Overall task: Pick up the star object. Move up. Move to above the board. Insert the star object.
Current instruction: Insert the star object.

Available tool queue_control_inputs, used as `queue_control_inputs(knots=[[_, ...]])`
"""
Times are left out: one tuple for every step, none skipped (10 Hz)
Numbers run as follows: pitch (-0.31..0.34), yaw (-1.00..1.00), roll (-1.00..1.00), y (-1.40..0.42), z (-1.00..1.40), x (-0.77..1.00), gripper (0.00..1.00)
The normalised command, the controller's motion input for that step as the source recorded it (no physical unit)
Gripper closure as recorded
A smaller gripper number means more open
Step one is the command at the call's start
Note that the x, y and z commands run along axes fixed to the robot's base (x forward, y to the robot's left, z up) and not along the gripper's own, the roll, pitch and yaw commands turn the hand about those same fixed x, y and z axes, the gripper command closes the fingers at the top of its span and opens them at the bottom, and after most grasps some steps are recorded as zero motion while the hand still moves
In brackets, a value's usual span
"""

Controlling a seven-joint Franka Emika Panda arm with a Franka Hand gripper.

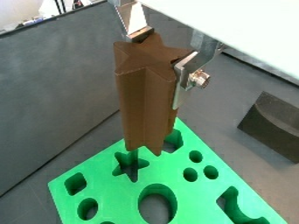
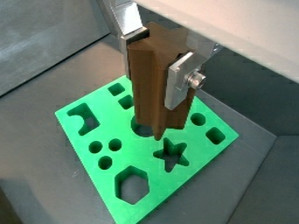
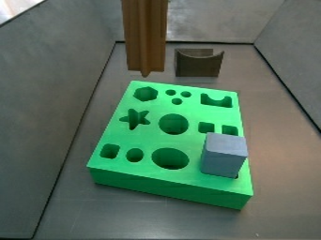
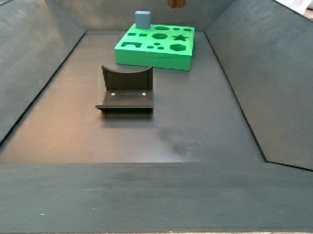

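Note:
The star object, a tall brown ridged prism, hangs upright between the gripper's silver fingers in both wrist views. The gripper is shut on it near its upper end, as the other wrist view also shows. The green board lies below, and its star-shaped hole is beside the prism's lower end. In a side view the star object hangs well above the far left edge of the board; the gripper itself is out of that frame. The star hole is open.
A blue-grey cube stands on the board's near right corner. A dark brown U-notched block sits on the floor beyond the board, also seen in a side view. Grey walls enclose the floor.

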Motion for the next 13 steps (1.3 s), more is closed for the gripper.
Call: queue_control_inputs(knots=[[-0.073,-0.03,0.09,-0.08,-0.35,-0.09,1.00],[-0.054,-0.26,0.13,-0.15,-0.62,-0.12,1.00],[-0.037,-0.39,0.14,-0.21,-0.72,-0.04,1.00],[-0.049,-0.38,0.15,-0.21,-0.77,-0.01,1.00],[-0.030,-0.20,0.16,-0.04,-0.66,0.00,1.00],[-0.016,0.00,0.21,0.00,-0.62,0.00,1.00],[0.000,0.00,0.20,0.01,-0.62,0.00,1.00],[0.004,-0.01,0.00,0.00,0.00,0.00,1.00],[0.000,0.00,0.00,0.00,-0.02,0.00,1.00],[-0.007,0.00,0.04,0.00,-0.15,0.00,1.00],[-0.014,0.00,0.13,-0.05,-0.37,0.00,1.00],[-0.046,0.00,0.13,-0.07,-0.49,0.00,1.00],[-0.067,0.00,0.14,-0.04,-0.55,-0.04,1.00]])
